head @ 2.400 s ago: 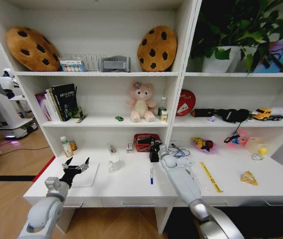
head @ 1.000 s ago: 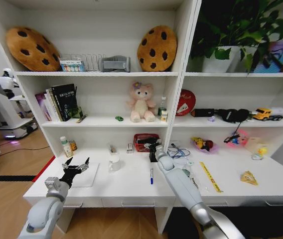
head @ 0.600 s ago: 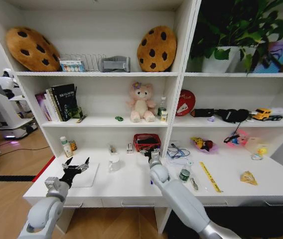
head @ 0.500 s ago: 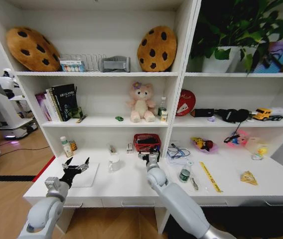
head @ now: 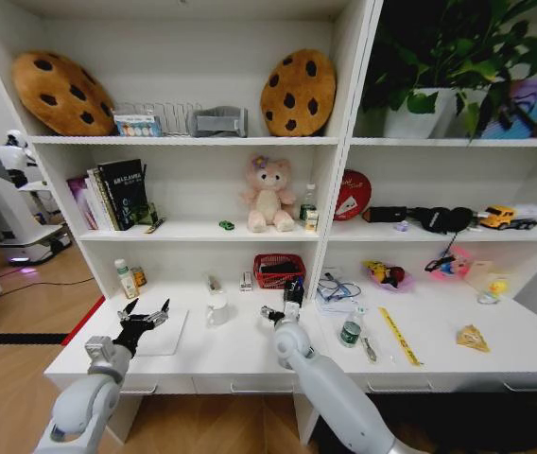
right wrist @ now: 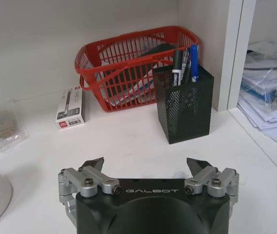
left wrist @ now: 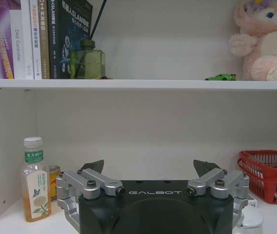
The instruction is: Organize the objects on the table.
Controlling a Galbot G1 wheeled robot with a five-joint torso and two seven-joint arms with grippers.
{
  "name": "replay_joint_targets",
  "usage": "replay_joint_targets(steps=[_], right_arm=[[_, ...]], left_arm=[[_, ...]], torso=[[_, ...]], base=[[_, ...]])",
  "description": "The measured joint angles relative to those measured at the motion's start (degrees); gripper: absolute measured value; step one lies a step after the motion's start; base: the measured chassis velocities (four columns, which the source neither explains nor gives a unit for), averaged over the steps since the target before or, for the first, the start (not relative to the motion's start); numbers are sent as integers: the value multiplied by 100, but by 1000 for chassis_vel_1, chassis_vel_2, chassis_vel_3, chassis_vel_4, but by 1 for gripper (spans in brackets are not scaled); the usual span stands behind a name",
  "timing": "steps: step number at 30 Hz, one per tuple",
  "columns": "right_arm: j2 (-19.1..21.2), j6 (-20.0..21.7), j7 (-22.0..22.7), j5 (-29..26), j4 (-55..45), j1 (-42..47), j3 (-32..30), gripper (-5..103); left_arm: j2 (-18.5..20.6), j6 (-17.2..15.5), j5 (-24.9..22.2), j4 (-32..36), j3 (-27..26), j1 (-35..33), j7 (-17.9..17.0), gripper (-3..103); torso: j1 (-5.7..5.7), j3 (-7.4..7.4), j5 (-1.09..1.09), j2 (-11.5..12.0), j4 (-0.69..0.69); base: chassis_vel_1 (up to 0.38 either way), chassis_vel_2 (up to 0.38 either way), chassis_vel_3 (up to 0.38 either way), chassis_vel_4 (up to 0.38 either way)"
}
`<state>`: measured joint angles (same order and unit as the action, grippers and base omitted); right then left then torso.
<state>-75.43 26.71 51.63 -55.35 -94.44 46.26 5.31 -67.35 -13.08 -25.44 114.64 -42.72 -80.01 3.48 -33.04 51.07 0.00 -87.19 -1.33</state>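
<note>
The right gripper (head: 278, 310) is hovering over the middle of the white surface (head: 240, 345), its fingers spread wide and holding nothing; in the right wrist view the same gripper (right wrist: 147, 165) is facing a black mesh pen holder (right wrist: 185, 106) that is standing upright on the surface with pens (right wrist: 186, 59) sticking out of it, just in front of a red basket (right wrist: 128, 63) and beside the white shelf upright. A small white box (right wrist: 70, 107) is lying flat next to the basket. The left gripper (head: 144, 318) is waiting above the thin white board (head: 166, 336) at the left end of the surface, its fingers also wide apart and empty; in the left wrist view this gripper (left wrist: 148, 168) is pointing towards the back wall, with a tall bottle (left wrist: 35, 179) standing to one side. Out on the surface, a white cup (head: 217, 307) is sitting between the two grippers, a small green-labelled bottle (head: 350, 332) is standing to the right of the right gripper, and a yellow ruler (head: 400, 335) is lying further right. A tiny green toy car (head: 226, 225) is resting on the shelf above, beside a pink teddy bear (head: 268, 195).
</note>
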Motion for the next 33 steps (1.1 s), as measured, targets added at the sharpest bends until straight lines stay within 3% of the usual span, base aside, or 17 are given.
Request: replay_joint_targets(steps=[4,16,28,29,33], right_arm=[[2,69,73,-137,-54,119,-59,82],[93,182,93,-187,-195,297,-160,77],[173,243,-146,-250,-81,343,-474,66],[169,248,-160,-260,-71,327,-491,60],[136,267,-186,-345,-12,253,-523,60]], left_arm=[[0,0,0,0,0,0,0,100],[0,0,0,0,0,0,0,100],[0,0,0,0,0,0,0,100],[0,0,0,0,0,0,0,100],[0,0,0,0,0,0,0,100]], torso=[[0,0,0,0,1],[0,0,0,0,1],[0,0,1,0,0],[-1,0,1,0,0],[-1,1,1,0,1]], base=[[0,0,0,0],[0,0,0,0],[0,0,0,0],[0,0,0,0],[0,0,0,0]])
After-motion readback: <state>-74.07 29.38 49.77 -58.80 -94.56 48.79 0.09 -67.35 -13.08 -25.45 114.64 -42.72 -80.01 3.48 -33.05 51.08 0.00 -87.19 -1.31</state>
